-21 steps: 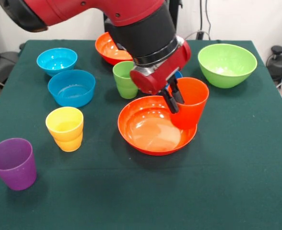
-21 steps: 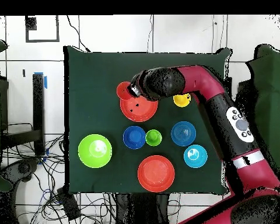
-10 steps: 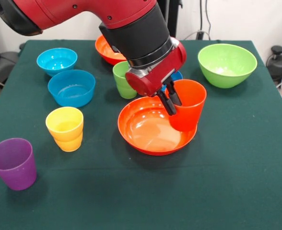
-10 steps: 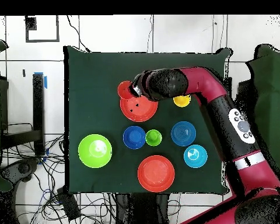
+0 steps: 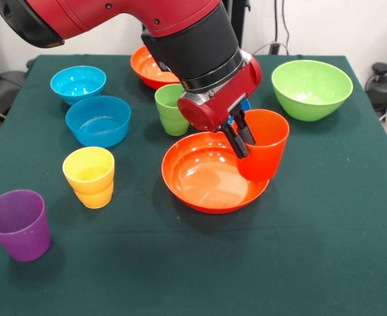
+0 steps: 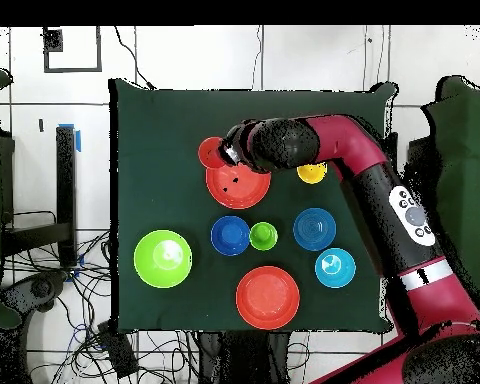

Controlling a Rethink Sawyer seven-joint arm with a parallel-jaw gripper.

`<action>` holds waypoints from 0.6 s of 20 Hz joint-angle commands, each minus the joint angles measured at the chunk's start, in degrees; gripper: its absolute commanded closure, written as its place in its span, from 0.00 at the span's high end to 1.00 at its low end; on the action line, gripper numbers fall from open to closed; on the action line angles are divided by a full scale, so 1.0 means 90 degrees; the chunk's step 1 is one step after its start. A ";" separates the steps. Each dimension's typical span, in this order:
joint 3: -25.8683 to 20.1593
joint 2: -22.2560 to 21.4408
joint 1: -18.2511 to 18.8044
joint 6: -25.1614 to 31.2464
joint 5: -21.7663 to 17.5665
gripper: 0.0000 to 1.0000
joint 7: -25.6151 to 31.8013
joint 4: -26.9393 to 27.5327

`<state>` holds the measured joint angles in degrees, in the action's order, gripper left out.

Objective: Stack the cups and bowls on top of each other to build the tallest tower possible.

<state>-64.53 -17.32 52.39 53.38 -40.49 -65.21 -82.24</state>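
Your tool [image 5: 240, 137], clamped on the orange cup's [image 5: 264, 146] rim, has drifted the cup back outward over the large orange bowl's [image 5: 210, 174] far edge, leaving it still unplaced and the tower unstarted.

The table [image 5: 325, 263] wears a dark green cloth, matt and faintly napped. On it, the large orange bowl [image 5: 206, 181] is glossy plastic, its inside catching pale glints. The orange cup [image 5: 266, 148] held above that bowl's rim looks smooth plastic with a softer sheen. Beside the bowl, the yellow cup [image 5: 89, 176] and purple cup [image 5: 19, 224] look satiny plastic. The arm [image 5: 200, 46] above the bowl has shiny red shells and a duller black sleeve.
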 commanded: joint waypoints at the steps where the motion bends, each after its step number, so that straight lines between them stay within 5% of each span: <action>1: 0.0064 0.0332 -0.0159 -0.0411 -0.0577 0.00 0.2532 -0.0251; 12: 0.0276 0.0226 -0.0267 -0.0312 -0.0658 0.00 0.2346 -0.0213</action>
<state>-64.56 -17.33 52.38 51.02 -41.61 -65.21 -82.24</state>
